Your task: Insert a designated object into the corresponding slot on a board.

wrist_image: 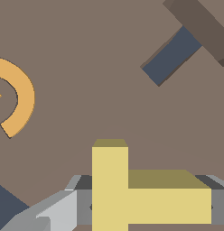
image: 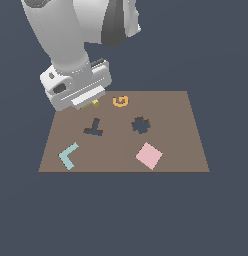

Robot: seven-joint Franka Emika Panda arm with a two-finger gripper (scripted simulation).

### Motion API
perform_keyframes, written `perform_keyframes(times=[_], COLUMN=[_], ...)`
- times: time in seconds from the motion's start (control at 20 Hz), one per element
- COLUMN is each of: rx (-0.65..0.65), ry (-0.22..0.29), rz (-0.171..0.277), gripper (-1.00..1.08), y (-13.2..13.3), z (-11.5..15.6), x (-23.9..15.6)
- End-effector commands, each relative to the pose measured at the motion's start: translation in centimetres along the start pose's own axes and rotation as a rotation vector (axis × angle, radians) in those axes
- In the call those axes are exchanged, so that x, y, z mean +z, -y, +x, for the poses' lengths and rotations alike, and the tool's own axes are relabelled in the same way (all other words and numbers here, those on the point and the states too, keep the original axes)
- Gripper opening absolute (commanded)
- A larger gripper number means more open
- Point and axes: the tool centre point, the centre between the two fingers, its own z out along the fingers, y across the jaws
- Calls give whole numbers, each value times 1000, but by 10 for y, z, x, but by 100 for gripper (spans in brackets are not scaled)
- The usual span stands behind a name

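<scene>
Gripping: gripper (wrist_image: 145, 207) clamped on yellow T-block (wrist_image: 132, 194), held above board (image: 171, 145)
Location: over far corner, exterior view's left
Slot: dark T-cutout (image: 94, 127), apart from block, unfilled
Nearby: orange G-ring (image: 120, 101) just beside gripper; gear-edged cutout (image: 140, 125), blue L-piece (image: 69, 155), pink square (image: 148, 155) lay farther off

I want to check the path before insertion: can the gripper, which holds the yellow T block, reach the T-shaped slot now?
Probably yes. The gripper holds the yellow T block near the board's far edge, and the T-shaped slot lies close by with only bare board between.
</scene>
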Motion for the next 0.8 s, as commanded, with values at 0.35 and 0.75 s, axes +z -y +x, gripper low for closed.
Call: perform_keyframes(times=[0.35, 0.75], rx=[160, 393], ry=[0, -1], rz=[0, 0], gripper=[-100, -100], y=[6, 14], z=[6, 16], x=[-1, -2])
